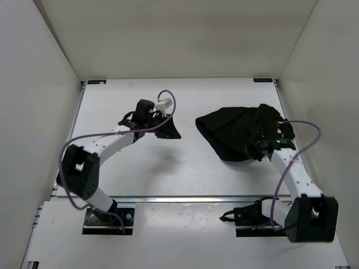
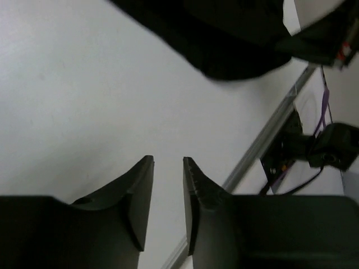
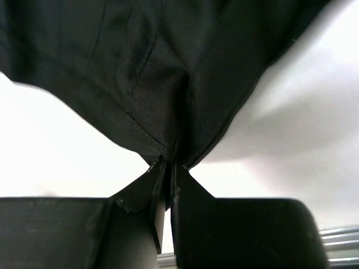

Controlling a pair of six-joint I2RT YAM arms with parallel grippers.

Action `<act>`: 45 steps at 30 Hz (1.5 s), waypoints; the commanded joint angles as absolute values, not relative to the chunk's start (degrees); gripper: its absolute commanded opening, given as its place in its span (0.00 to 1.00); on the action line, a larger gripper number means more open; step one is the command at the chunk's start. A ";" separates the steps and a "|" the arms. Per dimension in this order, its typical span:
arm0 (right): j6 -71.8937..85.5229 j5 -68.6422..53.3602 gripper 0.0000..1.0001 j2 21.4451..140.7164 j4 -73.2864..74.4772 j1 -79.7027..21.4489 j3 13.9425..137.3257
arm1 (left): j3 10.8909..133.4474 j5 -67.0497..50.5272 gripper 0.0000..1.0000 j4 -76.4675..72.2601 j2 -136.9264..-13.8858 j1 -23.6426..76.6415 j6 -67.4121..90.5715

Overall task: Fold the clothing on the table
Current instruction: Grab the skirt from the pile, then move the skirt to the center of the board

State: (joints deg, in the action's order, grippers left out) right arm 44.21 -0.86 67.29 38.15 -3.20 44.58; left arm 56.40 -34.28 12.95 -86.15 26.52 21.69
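R arm bends up from near rail of white flat table (image 1: 185, 174), elbow out, wrist at near-right edge of clothing (image 1: 233, 131). right gripper (image 3: 168, 166): black wedge fingers pinched tight on a hem fold, twill weave visible, fabric bunching away from tips. clothing = soft matte black crumpled heap w/ ridges, lying on table. left gripper (image 2: 168, 162) well left of clothing, not touching; L arm arched, fingers w/ narrow gap, nothing btwn, inner pad ribbed.
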 commanded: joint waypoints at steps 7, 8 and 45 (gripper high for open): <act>43.94 -9.94 0.00 53.44 39.46 11.17 39.64 | 73.11 -24.89 0.57 5.80 -104.49 30.06 30.84; 44.73 -8.54 0.00 52.31 39.72 10.55 39.81 | 74.78 -24.35 0.58 5.89 -106.42 30.49 31.11; 43.95 -16.34 0.00 42.36 35.95 16.09 36.91 | 77.97 -25.93 0.65 6.51 -116.19 33.75 39.37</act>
